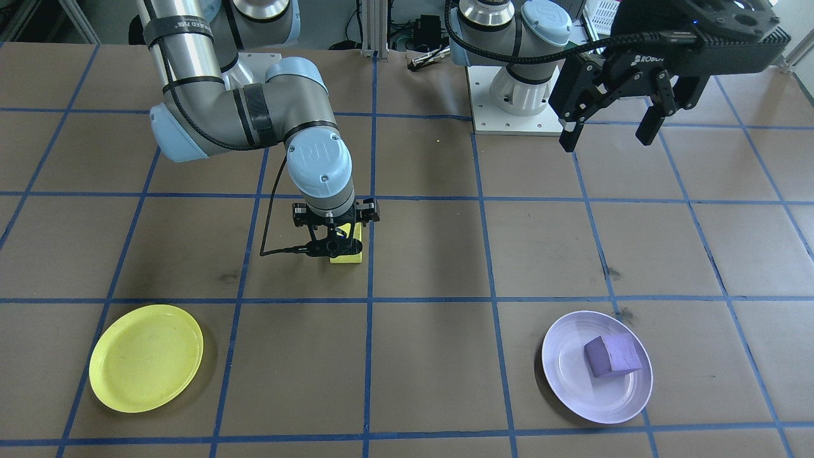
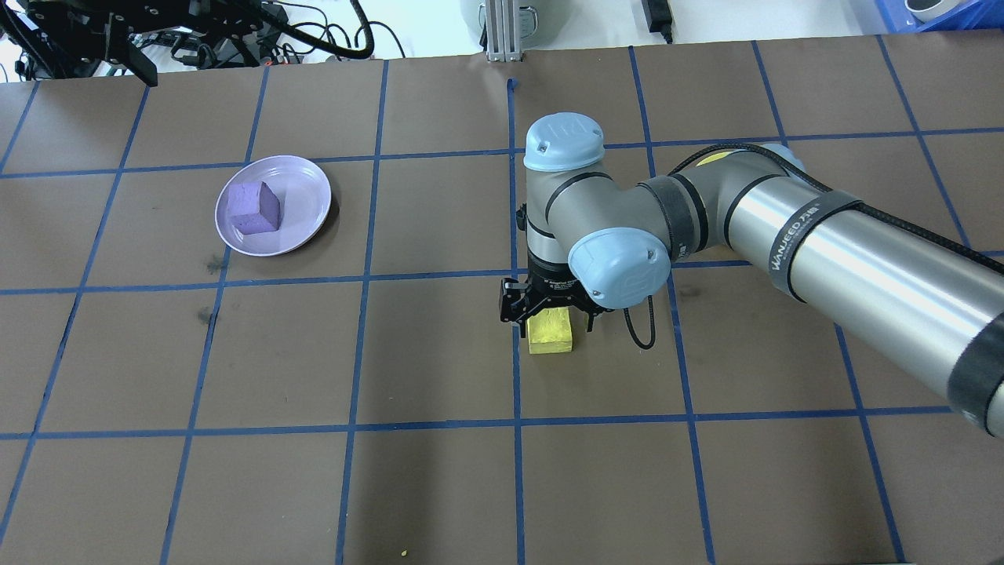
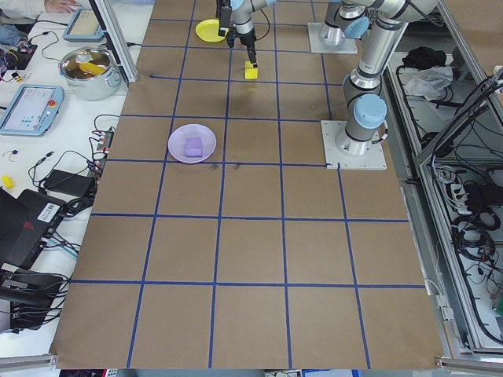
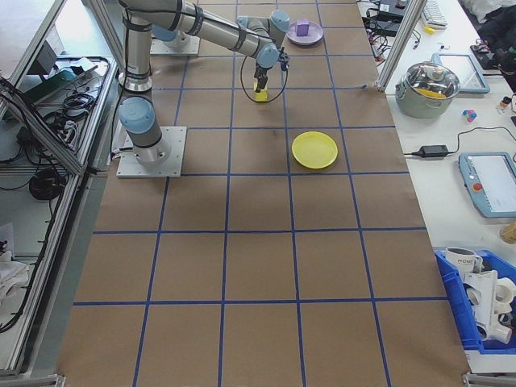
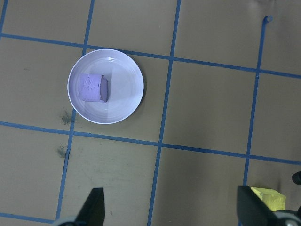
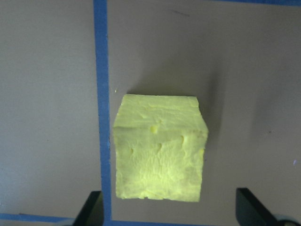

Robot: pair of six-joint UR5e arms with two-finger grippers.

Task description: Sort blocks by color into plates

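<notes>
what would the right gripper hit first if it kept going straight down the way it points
Most likely the yellow block. The right gripper points down at the table right over it, jaws open on either side. How far above the block it is cannot be told.

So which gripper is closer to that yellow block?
The right gripper: it hangs directly over the yellow block, fingers open. The left gripper is raised far off, above the table's edge.
</notes>
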